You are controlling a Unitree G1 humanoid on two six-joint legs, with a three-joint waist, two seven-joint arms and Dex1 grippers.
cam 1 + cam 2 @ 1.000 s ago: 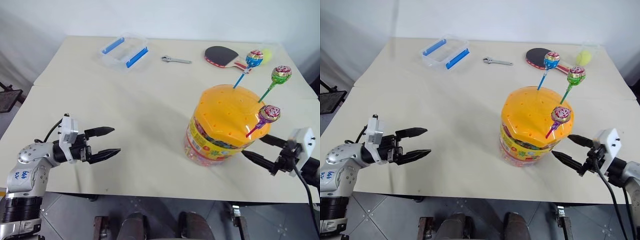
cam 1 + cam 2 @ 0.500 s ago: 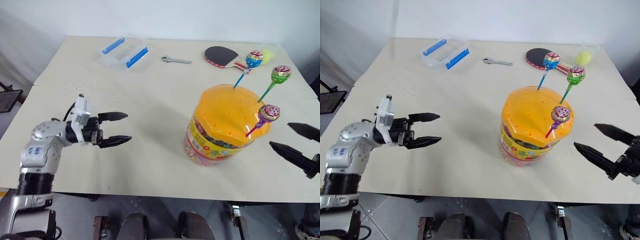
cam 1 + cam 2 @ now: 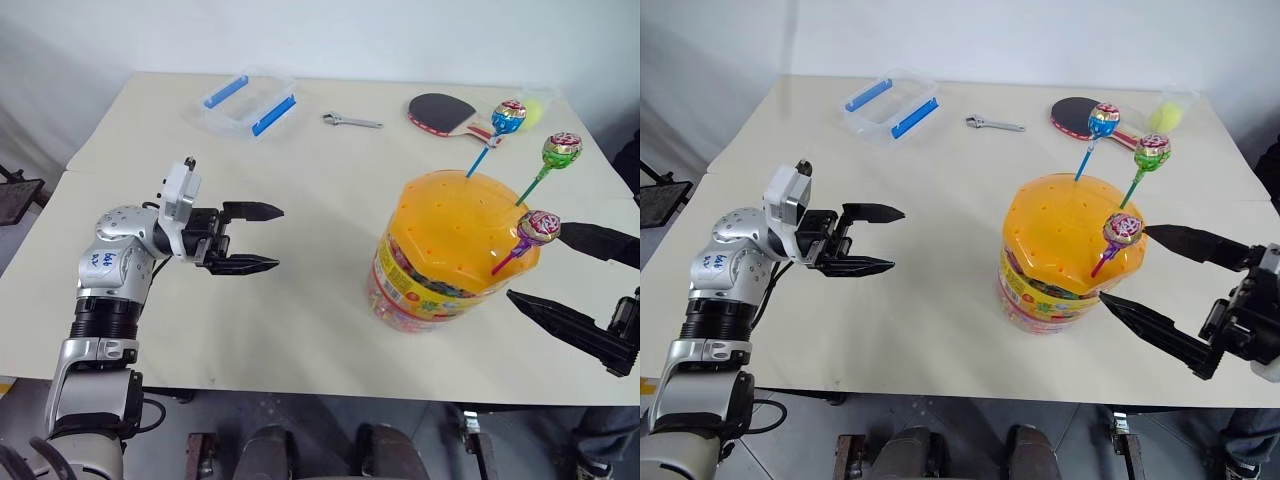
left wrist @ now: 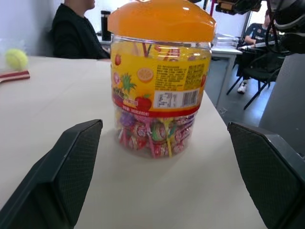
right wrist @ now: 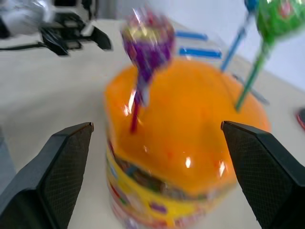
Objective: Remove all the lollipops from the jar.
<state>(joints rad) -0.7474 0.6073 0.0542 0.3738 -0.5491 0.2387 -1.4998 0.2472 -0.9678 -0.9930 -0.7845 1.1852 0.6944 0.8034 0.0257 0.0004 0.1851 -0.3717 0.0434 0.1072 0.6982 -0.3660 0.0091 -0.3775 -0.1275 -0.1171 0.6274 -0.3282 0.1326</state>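
Black-fingered right gripper (image 3: 1130, 268) spread wide at the table's (image 3: 320, 170) near right edge, one finger (image 3: 1155, 328) low beside the jar (image 3: 452, 250), the other at the purple lollipop (image 3: 538, 226), contact hard to judge. Left gripper (image 3: 272, 238) likewise parted, empty, well left of the jar. Further back, green lollipop (image 3: 562, 149) and blue lollipop (image 3: 509, 116) upright in the orange lid (image 3: 465, 226); beyond, paddle (image 3: 445, 111), wrench (image 3: 351, 121), clear box (image 3: 249, 102).

We see a pale table (image 3: 300, 300). On it, near the front right, stands the jar (image 3: 450, 255). Along the far edge lie a clear box (image 3: 250, 102) with blue clips, a small wrench (image 3: 352, 121), a paddle (image 3: 445, 111) and, just beyond the paddle, a yellow-green ball (image 3: 1167, 116)
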